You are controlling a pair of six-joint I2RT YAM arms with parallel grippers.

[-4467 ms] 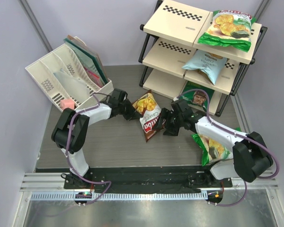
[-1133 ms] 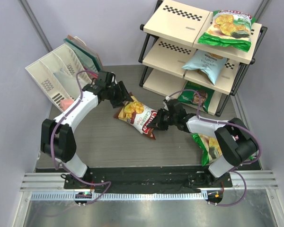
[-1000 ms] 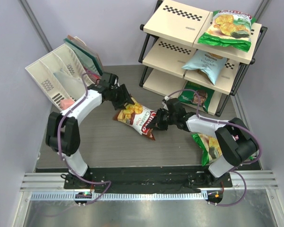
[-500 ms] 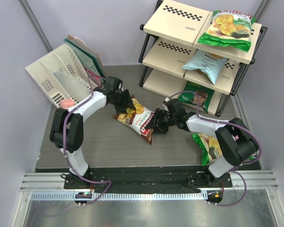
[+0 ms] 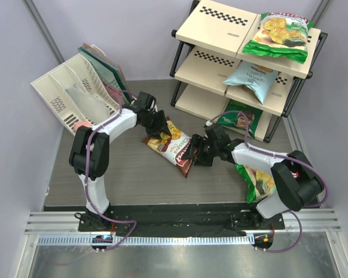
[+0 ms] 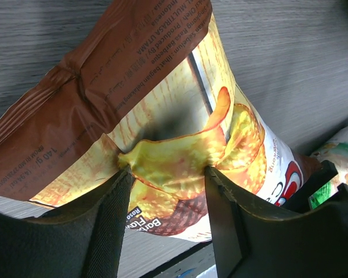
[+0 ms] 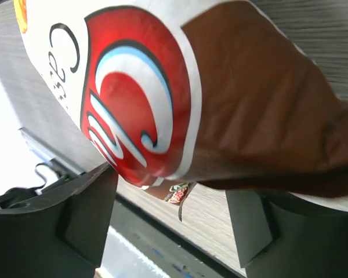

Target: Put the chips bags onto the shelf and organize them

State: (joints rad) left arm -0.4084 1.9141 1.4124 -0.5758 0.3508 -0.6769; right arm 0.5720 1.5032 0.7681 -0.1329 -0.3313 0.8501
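The dark brown chips bag with a red logo lies on the table between my two arms. My left gripper is part open around its upper end, and the left wrist view shows a fold of the yellow-printed bag between the fingers. My right gripper is open, its jaws wide on either side of the bag's logo end. On the shelf a green bag lies on top, a light blue one in the middle and a green one at the bottom.
Another green chips bag lies on the table under my right forearm. A white slotted organizer with folders stands at the back left, a pink block at its foot. Grey walls close in both sides.
My right gripper has opened and let go of the brown bag's logo end. The left gripper moved right and nearer with the bag now between its fingers, and the bag shifted slightly.
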